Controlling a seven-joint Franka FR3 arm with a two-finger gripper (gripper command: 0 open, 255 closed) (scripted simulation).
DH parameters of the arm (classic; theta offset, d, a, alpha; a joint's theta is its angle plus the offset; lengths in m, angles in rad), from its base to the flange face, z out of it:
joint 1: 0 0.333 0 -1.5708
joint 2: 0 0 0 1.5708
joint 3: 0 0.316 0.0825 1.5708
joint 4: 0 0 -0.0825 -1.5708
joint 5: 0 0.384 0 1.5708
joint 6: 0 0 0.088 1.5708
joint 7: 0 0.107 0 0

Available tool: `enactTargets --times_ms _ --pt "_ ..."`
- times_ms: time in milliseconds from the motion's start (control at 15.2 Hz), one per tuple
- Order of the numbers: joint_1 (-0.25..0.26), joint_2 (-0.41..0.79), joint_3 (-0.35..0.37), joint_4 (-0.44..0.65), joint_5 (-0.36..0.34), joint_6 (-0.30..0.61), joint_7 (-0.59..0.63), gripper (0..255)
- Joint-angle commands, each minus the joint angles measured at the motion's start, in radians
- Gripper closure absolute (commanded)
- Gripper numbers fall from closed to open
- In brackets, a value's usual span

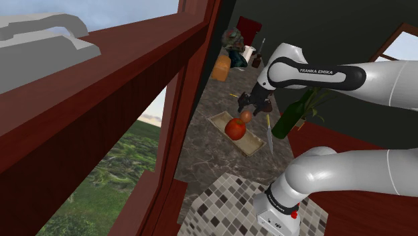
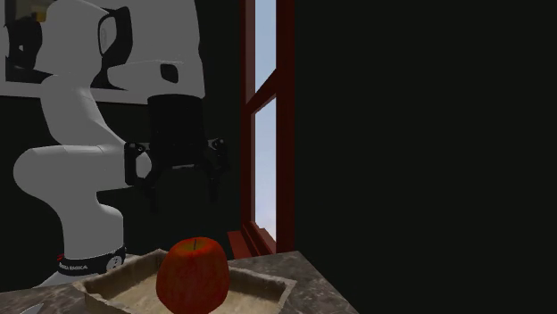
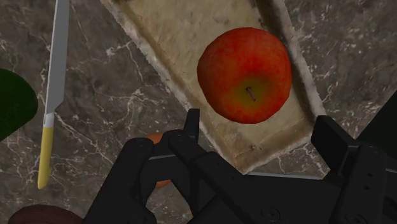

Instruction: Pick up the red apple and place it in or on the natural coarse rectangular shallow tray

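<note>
Inside the shallow tray [image 1: 252,145], toward one end of it, the red apple [image 1: 235,128] sits on the coarse pale floor with its stem up. In the wrist view the apple [image 3: 245,75] shows a yellow-green patch round the stem and lies within the raised rim of the tray [image 3: 184,38]. The second exterior view confirms the apple [image 2: 192,275] resting on the floor of the tray [image 2: 268,287].

Above the tray hangs the gripper [image 1: 253,104], released: its black fingers [image 2: 214,185] stand well apart and touch nothing. The gripper [image 2: 183,191] is clear of the apple, with open space between the two. In the wrist view the gripper [image 3: 257,126] points down at the tray's end, the apple just beyond the fingertips.

Just beside the tray's long edge lies a small orange round item [image 1: 246,116], partly hidden behind one finger in the wrist view. Near the tray, on the same side, a knife [image 3: 54,83] with a yellow handle lies flat on the dark marbled worktop [image 3: 114,83]. Beyond the knife from the tray is a dark green bottle [image 1: 289,115]. A red-brown window frame [image 1: 134,100] runs along the tray's other side.
</note>
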Motion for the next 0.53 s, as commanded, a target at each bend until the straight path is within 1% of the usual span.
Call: enactTargets --times_ms 0,66,330,462 --pt "0.000 0.000 0.000 0.000 0.000 0.000 0.000 0" --pt "0.000 0.000 0.000 0.000 0.000 0.000 0.000 0" --pt "-0.003 -0.035 0.002 0.106 -0.002 -0.141 0.002 0" --pt "-0.003 -0.035 0.002 0.106 -0.002 -0.141 0.002 0"
